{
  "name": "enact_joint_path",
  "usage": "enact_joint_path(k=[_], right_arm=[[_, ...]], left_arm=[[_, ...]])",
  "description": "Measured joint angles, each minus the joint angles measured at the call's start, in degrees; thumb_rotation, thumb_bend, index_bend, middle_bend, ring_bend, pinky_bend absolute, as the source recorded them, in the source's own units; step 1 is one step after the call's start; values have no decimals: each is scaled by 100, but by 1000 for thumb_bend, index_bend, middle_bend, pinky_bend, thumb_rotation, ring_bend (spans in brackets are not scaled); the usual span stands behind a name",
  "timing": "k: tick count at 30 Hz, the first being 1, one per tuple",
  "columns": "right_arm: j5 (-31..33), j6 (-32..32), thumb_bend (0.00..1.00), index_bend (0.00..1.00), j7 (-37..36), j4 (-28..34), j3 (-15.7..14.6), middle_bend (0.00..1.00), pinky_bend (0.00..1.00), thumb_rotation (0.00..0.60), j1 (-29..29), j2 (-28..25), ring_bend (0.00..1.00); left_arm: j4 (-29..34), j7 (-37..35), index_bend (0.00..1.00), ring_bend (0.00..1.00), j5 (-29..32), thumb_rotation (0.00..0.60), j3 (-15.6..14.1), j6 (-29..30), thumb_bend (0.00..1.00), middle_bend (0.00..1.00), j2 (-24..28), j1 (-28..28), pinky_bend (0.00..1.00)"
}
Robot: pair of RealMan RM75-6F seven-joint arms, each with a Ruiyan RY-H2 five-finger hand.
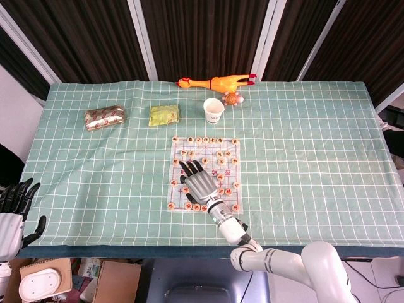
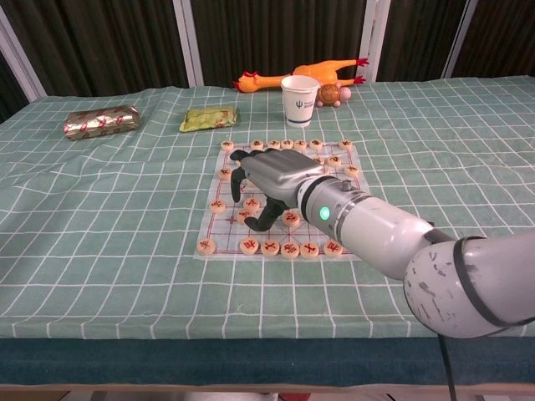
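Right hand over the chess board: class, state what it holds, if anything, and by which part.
It cannot be told: the right hand arches over the chess board, fingertips down among the pieces, hiding any grip. The left hand holds nothing.

Before me stood a long table under a green cloth with a white grid [image 1: 303, 164], its dark teal front edge [image 2: 209, 363] showing nearest my chest. Behind it hung dark pleated curtains [image 1: 202, 35] crossed by slanting white frame bars [image 1: 142, 38]. Below the table's near left corner I saw brown cardboard boxes [image 1: 110, 281] on the floor.
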State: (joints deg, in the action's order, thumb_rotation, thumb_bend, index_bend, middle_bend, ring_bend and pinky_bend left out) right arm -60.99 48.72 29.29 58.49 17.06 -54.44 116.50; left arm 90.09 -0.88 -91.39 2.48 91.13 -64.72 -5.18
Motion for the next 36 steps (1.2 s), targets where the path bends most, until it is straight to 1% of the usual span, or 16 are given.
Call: enact_joint_path(k=[6,9,12,14,16,18,19,20,22,23,25,26,28,29,32,36], right_arm=[[41,38,496,385,117,354,-46,66,0,600,60,-215,0],[-57,188,496,295,80,690,-95,41,0,600,159,-411,0],[-240,459,496,166,14,1253,-206,8,0,600,369,-757,0],[-390,719,486,74,-10,1814,-352,0,0,600,604,-1134,0],[-535,1027,443,10,13,2508,-572,0,0,600,914,-1661,0],[-681,1361,411,0,35,3171,-834,0,0,600,1254,-2240,0],[-804,1633,408,0,30,3603,-1046,0,0,600,1526,-2670,0],[-916,1869,408,0,8,3895,-1227,0,0,600,1760,-2998,0],[-1222,2501,408,0,-125,4394,-1673,0,0,600,2378,-3702,0],[-1347,2778,408,0,-208,4523,-1848,0,0,600,2651,-3940,0],[-1570,3333,407,0,-431,4621,-2138,0,0,600,3195,-4294,0],[-1652,3503,407,0,-532,4578,-2224,0,0,600,3364,-4362,0],[-1823,3749,406,0,-715,4344,-2386,0,0,600,3629,-4407,0],[-1951,3864,406,0,-847,4116,-2473,0,0,600,3761,-4417,0],[-2328,4180,405,0,-1380,3563,-2624,0,0,600,4078,-4520,0],[-2749,4533,405,0,-2114,3337,-2710,0,0,600,4467,-4700,0]], left_arm=[[-1,-14,0,0,-87,600,-45,-23,444,0,5,-11,9],[-20,-39,0,0,-105,600,-45,12,443,0,17,-3,8],[-37,-8,0,0,-82,600,-30,27,444,0,18,6,8],[-33,52,0,0,-36,600,-16,11,444,0,10,6,7],[-20,151,0,0,1,600,-6,-21,444,0,-8,0,6],[0,263,0,0,29,600,-5,-73,445,0,-30,-12,5],[13,335,0,0,44,600,-4,-102,445,0,-49,-21,5],[19,390,0,0,50,600,-3,-117,445,0,-64,-27,5],[24,529,0,0,58,600,1,-136,444,0,-116,-40,4],[23,596,0,0,59,600,2,-144,444,0,-143,-45,4],[24,777,0,0,65,600,0,-165,443,0,-210,-54,3],[28,863,0,0,74,600,1,-174,443,0,-242,-57,3],[41,1077,0,0,95,600,11,-179,444,0,-328,-61,3],[42,1169,0,0,95,600,20,-171,444,0,-374,-64,3],[22,1415,0,0,89,600,46,-146,445,0,-521,-79,3],[-11,1523,0,0,139,600,50,-210,444,0,-609,-98,3]])
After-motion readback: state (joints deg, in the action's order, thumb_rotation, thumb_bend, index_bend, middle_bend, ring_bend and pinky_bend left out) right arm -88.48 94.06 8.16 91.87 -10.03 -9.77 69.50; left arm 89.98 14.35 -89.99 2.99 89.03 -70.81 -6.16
